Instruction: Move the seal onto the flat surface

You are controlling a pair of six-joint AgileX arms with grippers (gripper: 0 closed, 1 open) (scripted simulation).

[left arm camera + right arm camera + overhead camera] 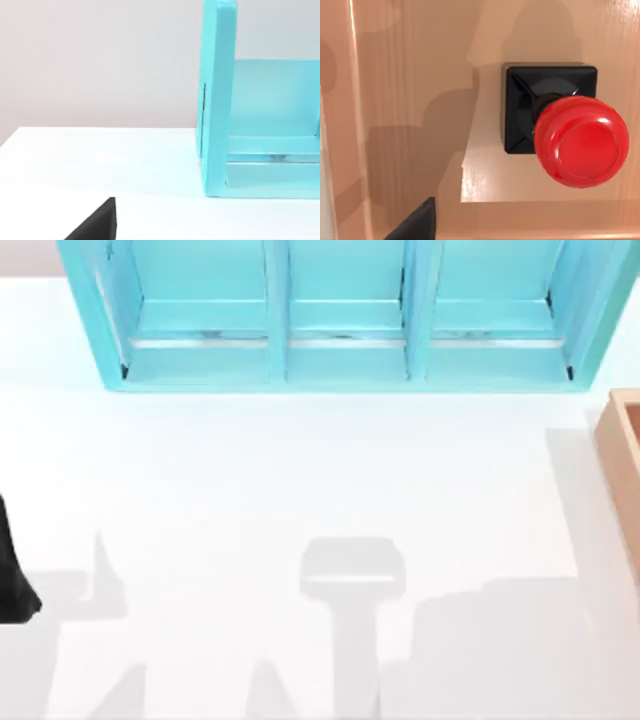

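The seal (565,130) stands upright on the floor of the wooden box (410,100), under the right tool. I cannot tell how wide either tool is. The left arm (12,575) is at the bench's (300,470) left edge.

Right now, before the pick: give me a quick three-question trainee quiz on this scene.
1. True or false: the seal already stands on the white table.
2. How many bays does the shelf have? A two, B three, C four.
3. Fill in: the seal's knob is ___.

Key: 1 false, it stands upright on the wooden floor of the box; 2 B; 3 red.
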